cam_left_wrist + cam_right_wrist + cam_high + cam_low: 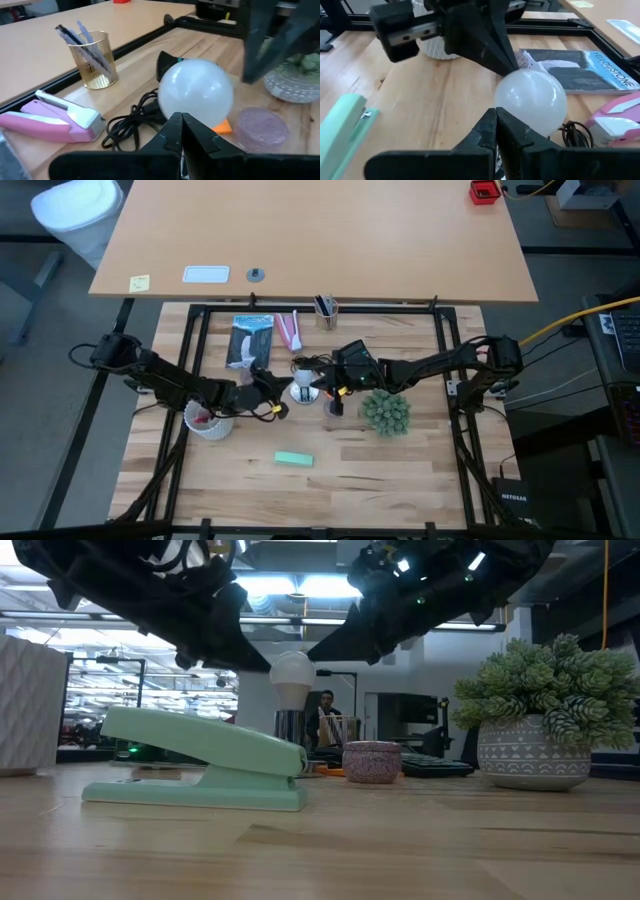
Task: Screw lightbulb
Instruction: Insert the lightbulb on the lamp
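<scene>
- I have the lightbulb (303,391) standing upright near the middle of the counter (400,480), between my two tools, which come at it from opposite sides.
- The left tool (181,131) has its fingers clenched together with nothing between them, and the tip is just beside the round glass.
- The right tool (495,127) is the same, fingers pressed together and empty, its tip just beside the bulb on the other side.
- In the low view the bulb sits on a short dark cylinder, which I take for the socket; whether the thread is already engaged I cannot tell.
- I judge that the screwing is in hand but not finished: no tool grasps the bulb now, so a new grasp and more turns are probably left.
- The bulb is a frosted white ball, smooth and a little glossy; I expect it to slip easily.
- A black cord (131,125) lies in loose loops just beyond the left tool, near the bulb's foot.
- The counter is pale wood with a visible grain.
</scene>
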